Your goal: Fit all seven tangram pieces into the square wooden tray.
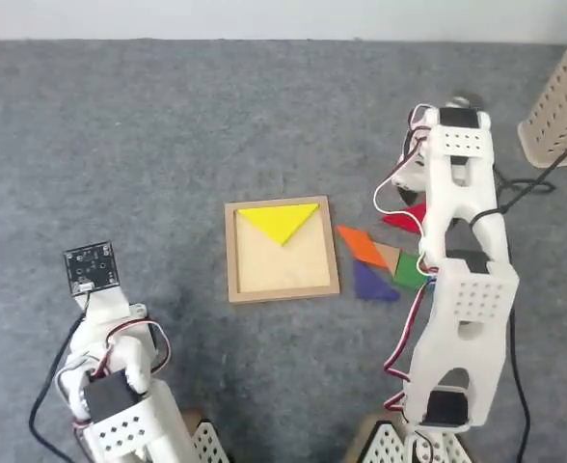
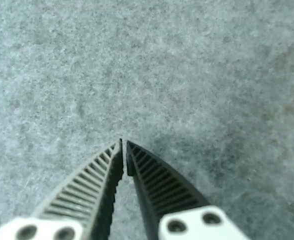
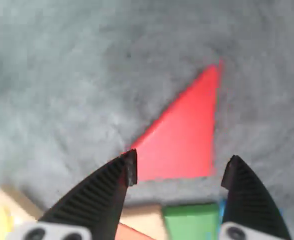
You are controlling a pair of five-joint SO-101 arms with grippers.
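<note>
The square wooden tray (image 1: pixel 283 294) lies mid-table with a yellow triangle (image 1: pixel 282 222) in its far part. To its right sit an orange parallelogram (image 1: pixel 361 246), a tan piece (image 1: pixel 390 257), a green piece (image 1: pixel 410 273), a blue triangle (image 1: pixel 373 284) and a red triangle (image 1: pixel 406 217). My right gripper (image 3: pixel 181 167) hovers open just above the red triangle (image 3: pixel 187 132), with one fingertip over each side of its wide end. The green piece (image 3: pixel 192 222) and tan piece (image 3: pixel 139 216) lie close by. My left gripper (image 2: pixel 124 143) is shut over bare carpet, holding nothing.
Grey carpet covers the table. A beige perforated holder (image 1: pixel 561 101) stands at the far right edge. The right arm (image 1: pixel 462 289) reaches over the loose pieces and hides part of them. The left arm (image 1: pixel 110 376) sits at the near left, well away from the tray.
</note>
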